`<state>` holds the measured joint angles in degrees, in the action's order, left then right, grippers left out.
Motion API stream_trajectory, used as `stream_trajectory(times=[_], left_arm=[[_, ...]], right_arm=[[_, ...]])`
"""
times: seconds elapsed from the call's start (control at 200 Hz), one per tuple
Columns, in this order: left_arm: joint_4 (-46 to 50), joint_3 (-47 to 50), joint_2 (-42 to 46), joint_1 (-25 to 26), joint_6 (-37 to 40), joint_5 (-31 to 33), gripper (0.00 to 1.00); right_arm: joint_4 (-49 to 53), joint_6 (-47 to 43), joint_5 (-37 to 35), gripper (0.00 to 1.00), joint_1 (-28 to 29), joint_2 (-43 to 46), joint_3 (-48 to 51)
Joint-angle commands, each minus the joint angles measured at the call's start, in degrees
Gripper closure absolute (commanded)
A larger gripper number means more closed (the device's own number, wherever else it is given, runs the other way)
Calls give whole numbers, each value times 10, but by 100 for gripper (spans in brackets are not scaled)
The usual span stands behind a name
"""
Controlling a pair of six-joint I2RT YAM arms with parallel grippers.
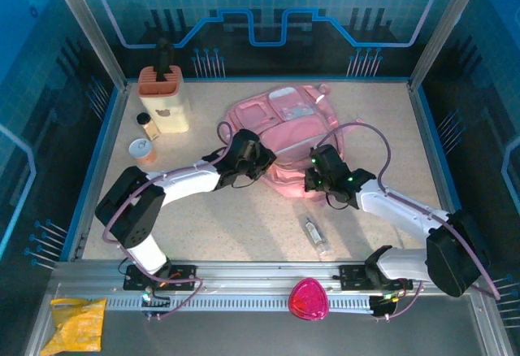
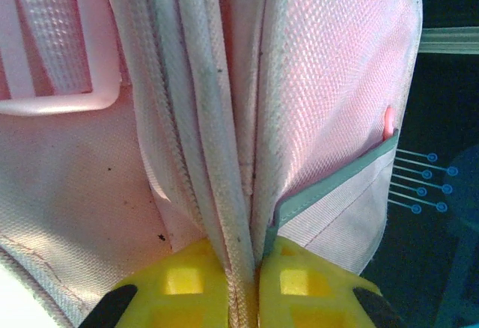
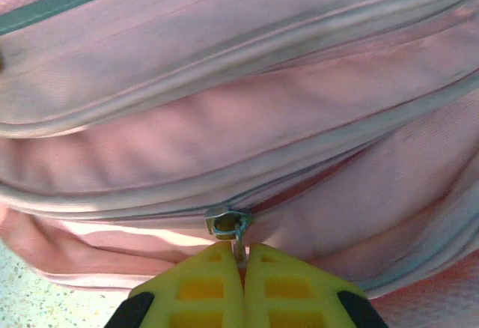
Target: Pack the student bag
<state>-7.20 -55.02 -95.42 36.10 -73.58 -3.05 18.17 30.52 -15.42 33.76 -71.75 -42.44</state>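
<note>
The student bag (image 1: 280,120), a soft pink backpack, lies flat at the middle of the table with both grippers at its near edge. My left gripper (image 1: 258,162) is shut on a pale woven band (image 2: 217,156) of the bag (image 2: 337,66), which runs up between the yellow fingertips (image 2: 187,279). My right gripper (image 1: 313,180) is at the bag's near right side. In the right wrist view its yellow fingers (image 3: 202,287) are shut on the small metal zip pull (image 3: 239,243) hanging from the slider (image 3: 227,222) of a zip across the pink fabric (image 3: 224,118).
A cream and orange holder (image 1: 165,96) stands at the back left, with a small bottle (image 1: 149,127) and a round orange cup (image 1: 143,152) beside it. A clear little bottle (image 1: 315,236) lies near the front. A magenta rounded object (image 1: 309,299) and a yellow packet (image 1: 77,323) rest by the rail.
</note>
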Motion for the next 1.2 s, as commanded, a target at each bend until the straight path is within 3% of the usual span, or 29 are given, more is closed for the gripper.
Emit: stream_trajectory(times=[0.0,0.33,0.455,0.565,0.72,0.825,0.93,1.056,1.196], left_arm=[[20,6,35,-50,74,-4,100],[89,-40,37,-144,179,-72,100],[130,-88,7,-156,211,-68,100],[140,-118,-18,-167,225,-57,100],[176,-186,-65,-185,247,-62,100],[192,-192,-66,-200,250,-86,78],[142,-116,-17,-198,221,-96,59],[63,-9,42,-181,139,-110,50],[11,56,73,-122,64,-78,49]], right_arm=[[63,-27,-26,100,-29,17,-1],[106,-58,-1,100,-43,33,-24],[118,-47,15,100,-7,33,-39],[113,-21,17,100,59,22,-60],[68,1,46,100,94,-44,-105],[66,4,34,100,96,-81,-127],[44,4,38,100,96,-88,-122],[43,5,38,100,97,-99,-119],[29,7,46,100,96,-112,-108]])
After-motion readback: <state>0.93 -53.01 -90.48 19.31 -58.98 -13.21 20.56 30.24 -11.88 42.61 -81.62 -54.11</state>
